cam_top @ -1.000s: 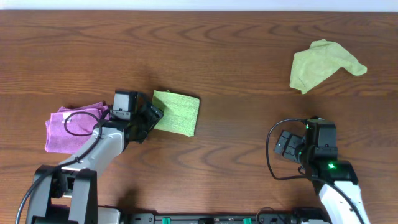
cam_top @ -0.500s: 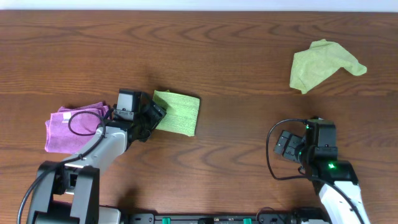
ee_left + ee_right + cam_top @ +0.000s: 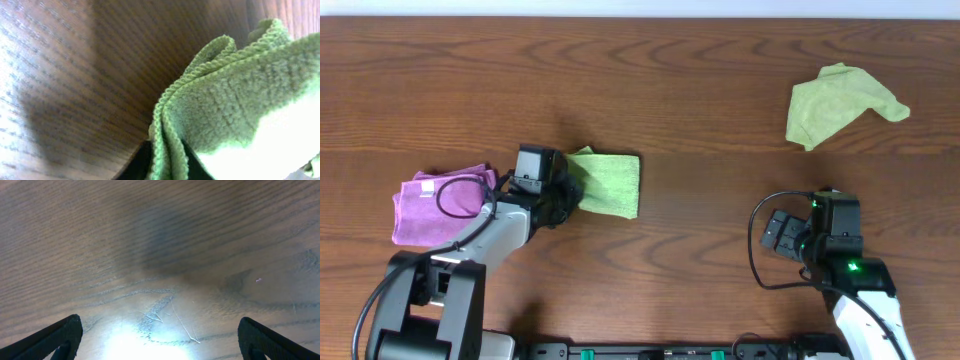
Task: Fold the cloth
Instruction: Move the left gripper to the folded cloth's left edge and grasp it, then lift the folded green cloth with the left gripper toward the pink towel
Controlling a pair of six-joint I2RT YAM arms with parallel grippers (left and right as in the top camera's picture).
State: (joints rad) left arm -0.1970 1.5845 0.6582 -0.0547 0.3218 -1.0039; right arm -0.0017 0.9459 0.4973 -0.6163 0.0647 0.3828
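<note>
A lime-green cloth (image 3: 610,183) lies folded into a rectangle left of the table's middle. My left gripper (image 3: 568,190) is shut on its left edge. In the left wrist view the doubled, stitched edge of the cloth (image 3: 235,100) runs down between the two dark fingers of the left gripper (image 3: 167,162), pinched tight. My right gripper (image 3: 777,235) hovers low over bare wood at the front right. Its jaws stand wide apart, with nothing between them in the right wrist view (image 3: 160,340).
A folded purple cloth (image 3: 435,200) lies just left of the left arm, under its cable. A second lime-green cloth (image 3: 835,105) sits crumpled at the far right. The table's far edge runs along the top of the overhead view.
My left gripper has slid a little to the right and shut on the folded green cloth's left edge, nudging that edge inward. The right arm has not moved.
</note>
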